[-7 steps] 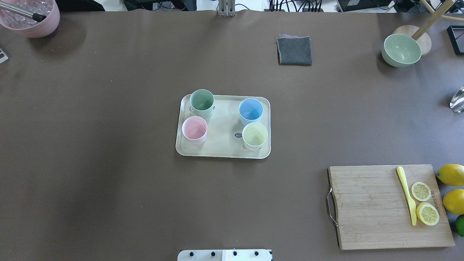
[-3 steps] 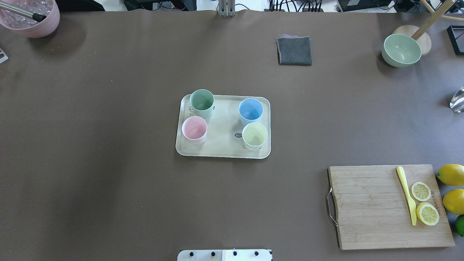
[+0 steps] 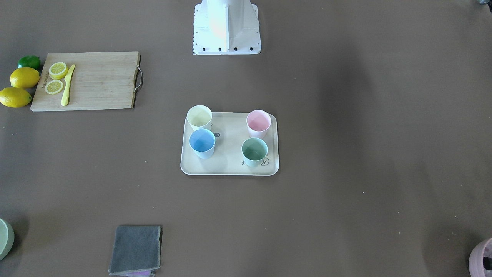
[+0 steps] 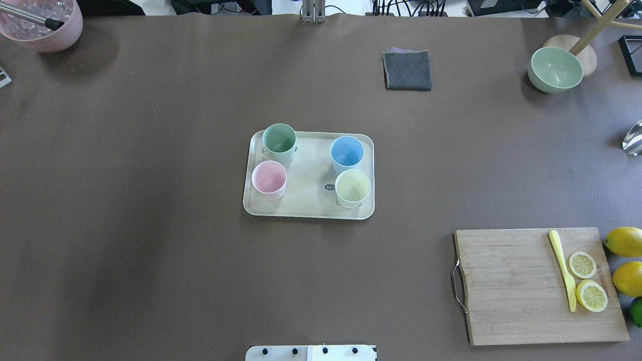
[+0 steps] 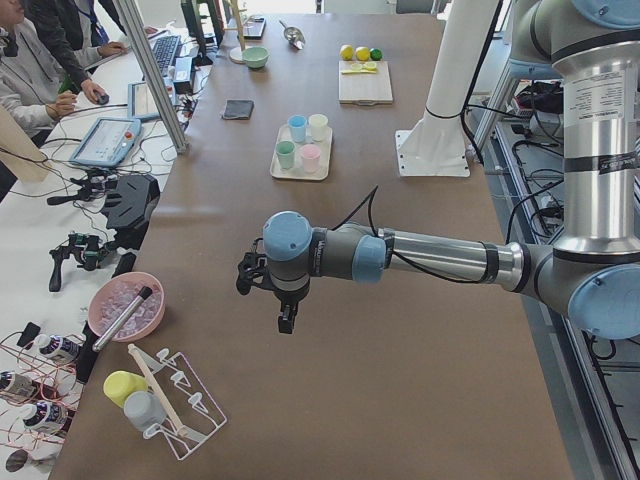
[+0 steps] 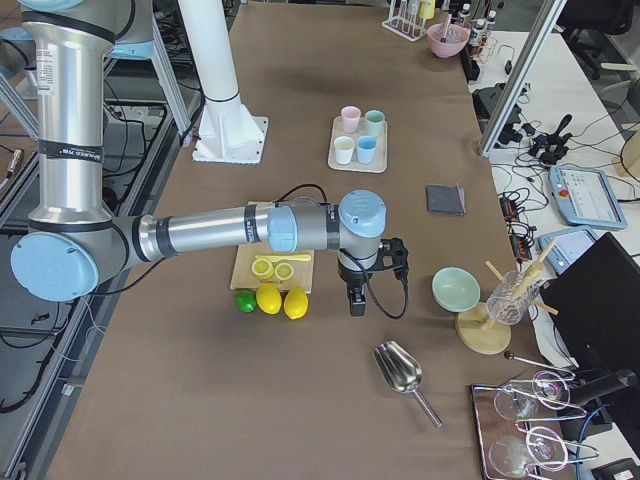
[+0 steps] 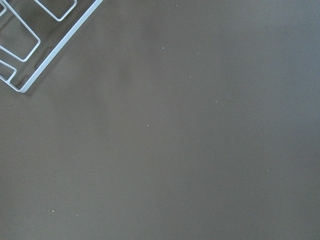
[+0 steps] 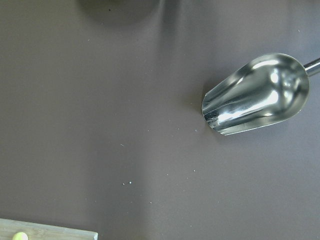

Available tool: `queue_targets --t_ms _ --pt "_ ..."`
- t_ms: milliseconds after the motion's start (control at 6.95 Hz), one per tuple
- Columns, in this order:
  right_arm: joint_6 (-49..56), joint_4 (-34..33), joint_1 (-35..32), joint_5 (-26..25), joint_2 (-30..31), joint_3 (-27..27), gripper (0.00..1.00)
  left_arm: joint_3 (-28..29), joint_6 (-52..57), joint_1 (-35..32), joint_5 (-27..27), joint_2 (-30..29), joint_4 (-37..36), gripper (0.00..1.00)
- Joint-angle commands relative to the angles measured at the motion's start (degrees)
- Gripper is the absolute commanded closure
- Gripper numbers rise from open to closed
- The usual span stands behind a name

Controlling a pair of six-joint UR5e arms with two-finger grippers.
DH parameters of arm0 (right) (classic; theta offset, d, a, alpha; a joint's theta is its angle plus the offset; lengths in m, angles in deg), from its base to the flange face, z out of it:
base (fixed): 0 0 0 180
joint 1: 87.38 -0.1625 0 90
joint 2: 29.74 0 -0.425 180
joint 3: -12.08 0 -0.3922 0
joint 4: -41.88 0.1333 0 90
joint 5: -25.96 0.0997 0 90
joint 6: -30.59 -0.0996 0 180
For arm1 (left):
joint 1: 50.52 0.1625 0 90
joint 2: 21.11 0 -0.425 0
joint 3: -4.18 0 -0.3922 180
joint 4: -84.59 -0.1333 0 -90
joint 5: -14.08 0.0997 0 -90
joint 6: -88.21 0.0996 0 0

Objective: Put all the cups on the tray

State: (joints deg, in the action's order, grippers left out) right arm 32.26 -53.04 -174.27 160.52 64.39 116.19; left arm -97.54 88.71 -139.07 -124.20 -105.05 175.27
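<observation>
The cream tray [image 4: 307, 198] lies at the table's middle. Four cups stand upright on it: mint green [image 4: 279, 139], pink [image 4: 269, 177], light blue [image 4: 347, 151] and pale yellow [image 4: 352, 185]. The front-facing view shows the same tray [image 3: 230, 161] and cups. My left gripper [image 5: 286, 322] hangs over bare table far left of the tray. My right gripper [image 6: 356, 305] hangs far right, near the lemons. Both show only in side views, so I cannot tell whether they are open or shut.
A wooden cutting board [image 4: 516, 291] with lemon slices and a yellow knife lies at the front right, whole lemons beside it. A grey cloth [image 4: 407, 70], a sage bowl [image 4: 555, 69] and a mauve bowl [image 4: 42, 22] stand at the back. A metal scoop [image 8: 255, 100] lies far right, a wire rack [image 7: 30, 45] far left.
</observation>
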Motion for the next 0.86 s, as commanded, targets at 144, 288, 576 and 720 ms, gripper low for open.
queue_targets --t_ms 144,288,576,720 --pt "0.0 0.0 -0.04 -0.34 0.18 -0.05 0.0 2.4 0.03 -0.22 1.07 -1.57 1.07 0.02" --pt "0.0 0.0 -0.04 -0.34 0.35 0.03 0.0 2.14 0.11 -0.22 1.25 -1.4 1.07 0.02" --pt "0.0 0.0 -0.04 -0.43 0.44 -0.23 0.0 1.97 0.11 -0.39 1.34 -0.78 1.07 0.02" --pt "0.0 0.0 -0.04 -0.35 0.44 -0.49 0.0 2.05 0.03 -0.39 1.34 -0.6 1.07 0.02"
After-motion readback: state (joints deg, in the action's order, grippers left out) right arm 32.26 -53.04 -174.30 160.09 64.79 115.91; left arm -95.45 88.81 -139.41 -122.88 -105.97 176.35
